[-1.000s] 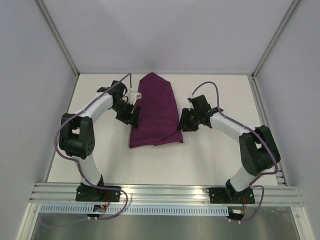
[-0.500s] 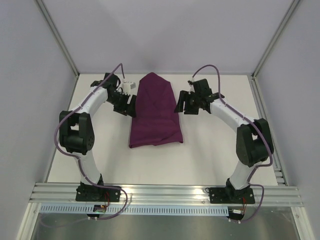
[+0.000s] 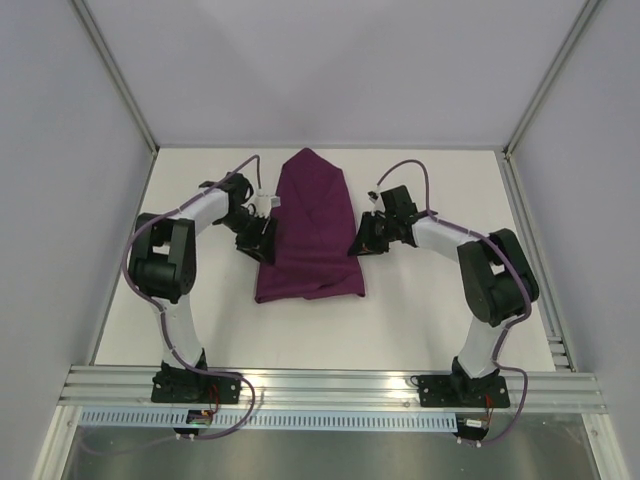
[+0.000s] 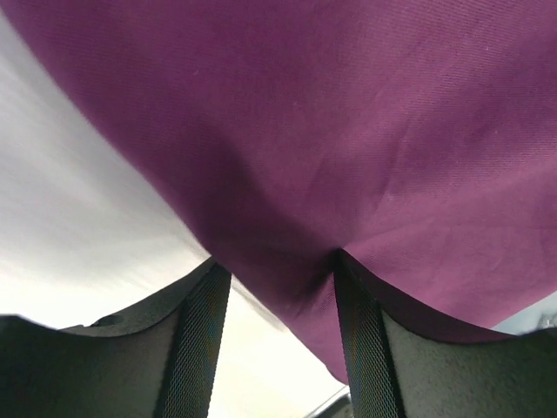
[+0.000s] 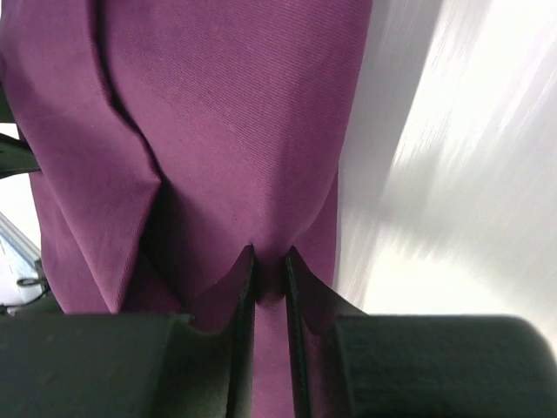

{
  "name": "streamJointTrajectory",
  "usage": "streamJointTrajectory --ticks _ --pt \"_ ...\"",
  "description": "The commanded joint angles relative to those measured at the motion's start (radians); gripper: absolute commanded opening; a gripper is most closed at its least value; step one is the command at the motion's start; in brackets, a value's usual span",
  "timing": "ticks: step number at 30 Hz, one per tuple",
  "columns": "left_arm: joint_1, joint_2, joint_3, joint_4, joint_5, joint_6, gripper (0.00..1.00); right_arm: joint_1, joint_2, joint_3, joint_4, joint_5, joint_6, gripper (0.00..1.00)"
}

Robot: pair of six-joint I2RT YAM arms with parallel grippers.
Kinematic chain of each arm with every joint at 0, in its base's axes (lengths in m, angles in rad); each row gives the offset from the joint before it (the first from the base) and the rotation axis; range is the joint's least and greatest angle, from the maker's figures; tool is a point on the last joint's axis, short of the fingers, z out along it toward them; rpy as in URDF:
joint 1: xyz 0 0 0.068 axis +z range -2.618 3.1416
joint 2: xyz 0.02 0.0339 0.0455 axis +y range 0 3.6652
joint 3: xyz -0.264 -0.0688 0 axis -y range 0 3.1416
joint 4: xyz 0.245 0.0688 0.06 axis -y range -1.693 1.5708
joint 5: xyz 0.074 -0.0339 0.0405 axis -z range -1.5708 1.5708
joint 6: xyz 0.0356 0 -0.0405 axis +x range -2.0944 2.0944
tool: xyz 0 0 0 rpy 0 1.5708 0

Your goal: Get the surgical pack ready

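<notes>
The deep-purple cloth lies folded lengthwise in the middle of the white table, pointed at its far end. It fills the left wrist view and the right wrist view. My left gripper is at the cloth's left edge. Its jaws stand apart with the cloth's edge bulging between them. My right gripper is at the cloth's right edge. Its jaws are pinched on a fold of cloth. The steel tray, scissors, tweezers, gauze and packets are out of view.
The white table is walled at the back and both sides, with metal posts at the far corners. An aluminium rail carrying both arm bases runs along the near edge.
Both grippers went to the far part of the cloth's sides, then came back nearer along its edges. The cloth's far end is now more pointed and its near edge sits slightly left.
</notes>
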Motion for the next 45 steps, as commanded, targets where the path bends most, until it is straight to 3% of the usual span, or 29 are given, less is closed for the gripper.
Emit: streamJointTrajectory --ticks 1,6,9,10,12,16,22,25,31,35,41,45 --pt "-0.026 -0.081 -0.065 -0.035 -0.011 0.042 0.59 0.046 -0.066 -0.066 0.003 -0.067 0.003 0.11" --pt "-0.029 -0.187 -0.178 -0.097 -0.002 0.091 0.58 0.075 -0.197 -0.175 -0.042 -0.081 0.008 0.12" --pt "-0.029 -0.278 -0.208 -0.149 0.008 0.13 0.63 0.077 -0.269 -0.212 -0.108 -0.064 -0.003 0.33" --pt "-0.028 -0.299 -0.194 -0.17 0.009 0.146 0.67 0.074 -0.299 -0.204 -0.158 -0.035 -0.014 0.44" --pt "-0.018 -0.341 -0.16 -0.186 0.014 0.152 0.76 0.06 -0.313 -0.149 -0.201 -0.009 -0.049 0.53" --pt "0.02 -0.312 -0.03 -0.139 0.025 0.092 0.82 -0.025 -0.222 0.002 -0.208 0.003 -0.078 0.6" --pt "0.021 -0.039 0.225 -0.108 0.029 -0.006 0.82 -0.078 0.073 0.29 -0.244 0.045 -0.084 0.62" --pt "0.02 0.133 0.39 -0.135 0.034 -0.023 0.8 -0.078 0.232 0.423 -0.266 0.02 -0.069 0.6" --pt "0.006 0.29 0.519 -0.151 0.024 -0.049 0.8 -0.078 0.415 0.581 -0.254 -0.001 -0.046 0.55" --pt "-0.003 0.403 0.616 -0.172 0.035 -0.07 0.74 -0.078 0.47 0.621 -0.215 -0.036 -0.008 0.39" --pt "-0.017 0.477 0.697 -0.17 0.122 -0.092 0.61 -0.081 0.497 0.655 -0.157 -0.03 0.012 0.26" --pt "-0.011 0.459 0.713 -0.112 0.167 -0.101 0.44 -0.089 0.492 0.706 -0.146 -0.049 0.012 0.03"
